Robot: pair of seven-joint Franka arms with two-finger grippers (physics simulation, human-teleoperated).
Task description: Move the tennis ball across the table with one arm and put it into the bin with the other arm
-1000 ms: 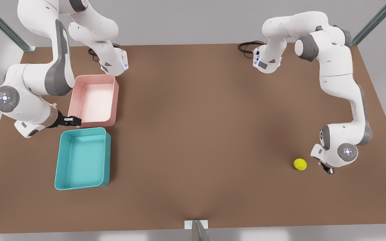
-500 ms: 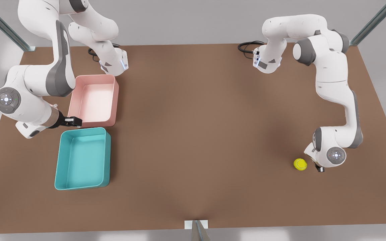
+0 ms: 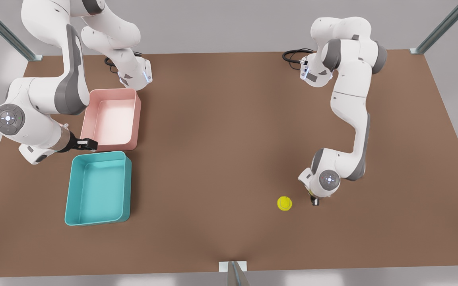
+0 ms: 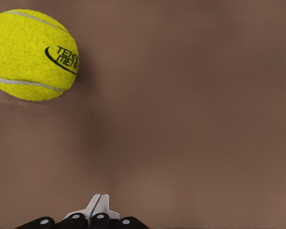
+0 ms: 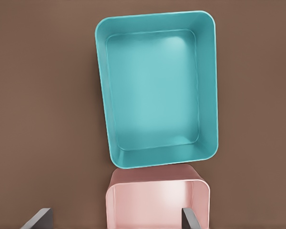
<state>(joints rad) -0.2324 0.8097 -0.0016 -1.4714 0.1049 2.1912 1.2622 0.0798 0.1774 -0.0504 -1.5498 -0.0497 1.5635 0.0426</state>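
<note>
Brown tabletop [image 3: 221,159] runs wide between my two arms, grey wall behind. My tennis ball [image 3: 284,203] lies loose on the near right part of the table, well apart from the teal bin [image 3: 98,188] at the near left, with the pink tub [image 3: 111,119] just beyond that bin.

My worry from here: the ball sits free with nothing gripping it, and the left gripper [image 3: 315,201] is just to its right, so a nudge that lands off-centre would, I judge, send it curling toward the near edge instead of across to the other arm. Too firm a shove could roll it past where the right arm reaches.

In the left wrist view that gripper's fingers [image 4: 99,206] are pressed together with nothing between them, the ball [image 4: 32,55] off to one side and clear of them. My right gripper [image 3: 87,143] waits between the tub and the bin, its fingers [image 5: 190,220] spread wide and empty above the pink tub.
</note>
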